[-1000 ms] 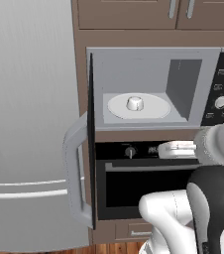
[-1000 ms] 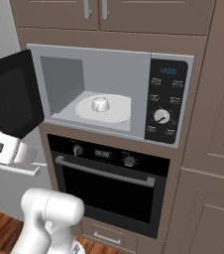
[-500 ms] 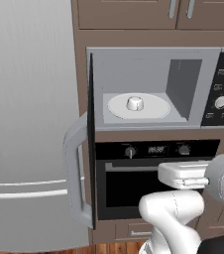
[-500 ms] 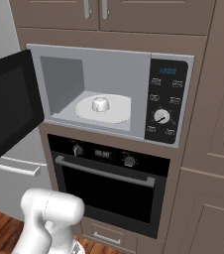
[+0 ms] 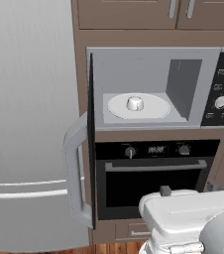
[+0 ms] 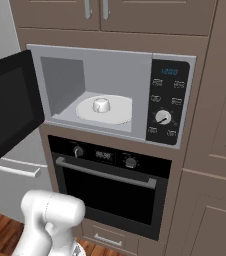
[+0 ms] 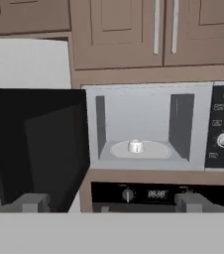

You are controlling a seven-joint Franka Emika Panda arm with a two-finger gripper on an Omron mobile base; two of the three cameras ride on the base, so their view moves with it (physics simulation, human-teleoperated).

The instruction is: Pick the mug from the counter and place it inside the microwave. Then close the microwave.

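The mug point(image 5: 135, 103) point(image 6: 101, 105) point(image 7: 135, 146), a small squat white cup, stands upright on the white turntable point(image 5: 156, 110) inside the microwave point(image 6: 110, 60). The microwave's dark door point(image 7: 34, 144) point(image 6: 10, 110) hangs wide open to the left, its big silver handle point(image 5: 74, 173) facing out. My gripper point(image 7: 114, 203) is open and well back from the cavity, level with the oven below it; nothing is between its fingertips point(image 7: 32, 202). The counter is out of view.
A black-doored oven point(image 6: 107, 185) with knobs and a bar handle sits right under the microwave. A tall grey fridge point(image 5: 29, 124) stands to the left, behind the open door. Brown cabinets point(image 7: 129, 30) run above, and the control panel point(image 6: 167, 100) is on the microwave's right.
My hand has dropped and drawn back from the microwave's front to oven height. The mug rests unmoved on the turntable and the door is still open.
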